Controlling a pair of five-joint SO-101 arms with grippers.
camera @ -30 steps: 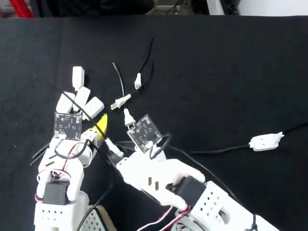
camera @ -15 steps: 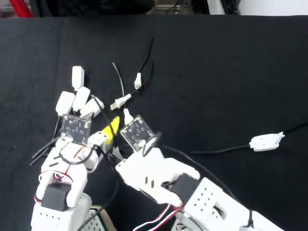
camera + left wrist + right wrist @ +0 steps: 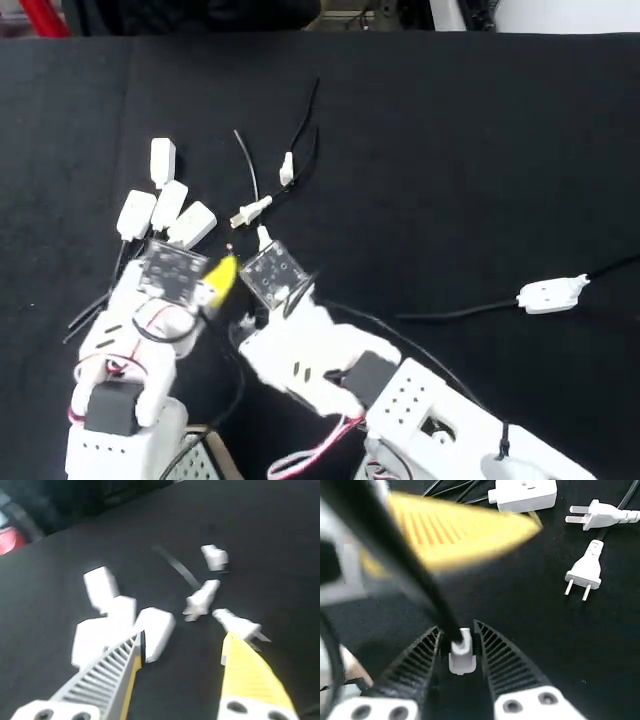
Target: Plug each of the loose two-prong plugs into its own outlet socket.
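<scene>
Near the sockets [image 3: 168,203], right pincer [image 3: 458,630] — gripping plug [image 3: 460,656] — edged toward left pincer [image 3: 182,640].

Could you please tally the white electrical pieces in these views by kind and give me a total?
loose plugs on the table: 3
held plug in the right gripper: 1
outlet sockets in the cluster: 4
cable connector lying apart: 1
Total: 9

Left arm [image 3: 130,350] and right arm [image 3: 300,360]: white plastic shells, black motors, red wiring. Left gripper [image 3: 182,642] has one yellow finger; right gripper [image 3: 457,630] has black, ribbed ones.
</scene>
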